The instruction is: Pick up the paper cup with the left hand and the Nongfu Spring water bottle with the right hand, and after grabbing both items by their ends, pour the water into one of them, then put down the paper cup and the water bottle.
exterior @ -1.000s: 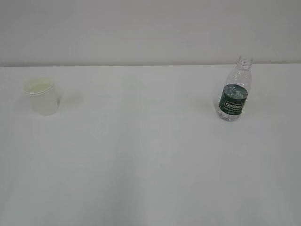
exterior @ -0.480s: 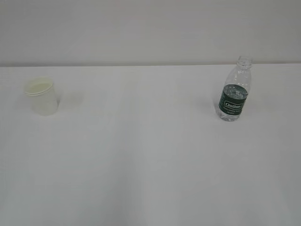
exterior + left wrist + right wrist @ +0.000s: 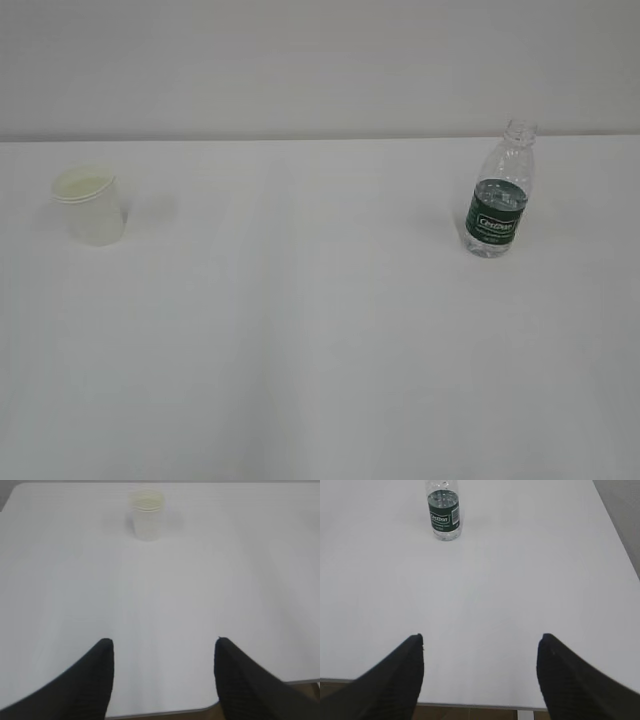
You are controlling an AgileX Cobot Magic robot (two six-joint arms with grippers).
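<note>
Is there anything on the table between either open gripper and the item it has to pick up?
Nothing visible. In the left wrist view only bare white table lies between the left gripper and the paper cup. In the right wrist view the right gripper has the same bare run to the water bottle, which stands left of its centre line.

Bright, even, slightly soft; faint shadows.
</note>
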